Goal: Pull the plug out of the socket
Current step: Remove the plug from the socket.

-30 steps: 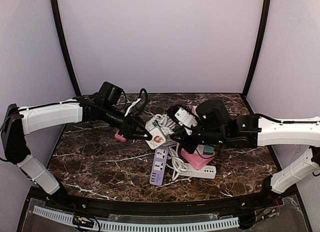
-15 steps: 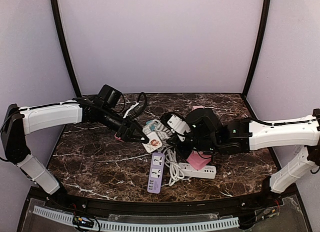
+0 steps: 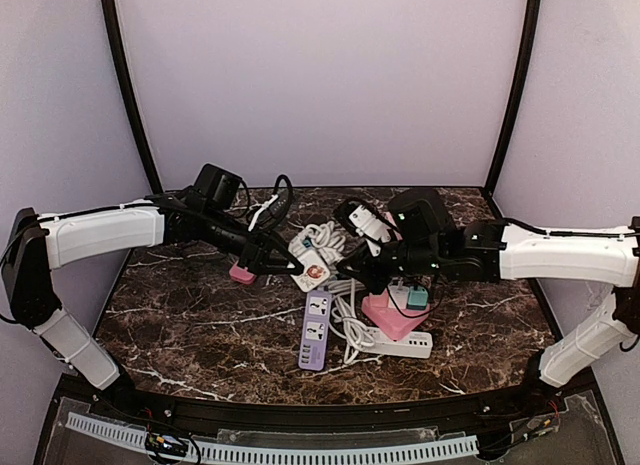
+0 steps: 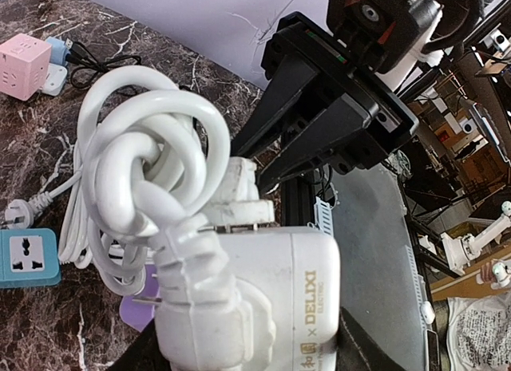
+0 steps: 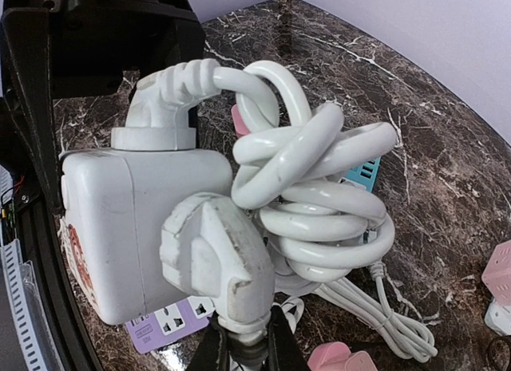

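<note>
Plug [image 5: 219,263], white and scuffed, sits partly drawn out of one face of the white cube socket [image 5: 132,227], with its metal prongs showing between the two in the left wrist view. The right tool [image 5: 239,351] is pressed together on the plug's outer end, its dark fingers pinching it from either side at the bottom edge of the right wrist view. The left tool [image 3: 285,267] reaches in from the opposite side and clamps the socket body between its half-spread fingers (the brand lettering on the cube faces the left wrist camera).

Both arms meet over the middle of the counter [image 3: 190,330], and the socket hangs between them, lifted off the marble. A second plug [image 5: 160,100] with a ribbed sleeve sits in the neighbouring face of the cube. A thick white cable [image 5: 315,187] is wound into a tight knot right against both plugs, and its loose end trails down to the counter.

Below the held bundle lie a purple power strip [image 3: 315,332], a pink cube adapter [image 3: 392,317], a white power strip [image 3: 402,343] and a teal socket [image 3: 417,298], clustered close together.
</note>
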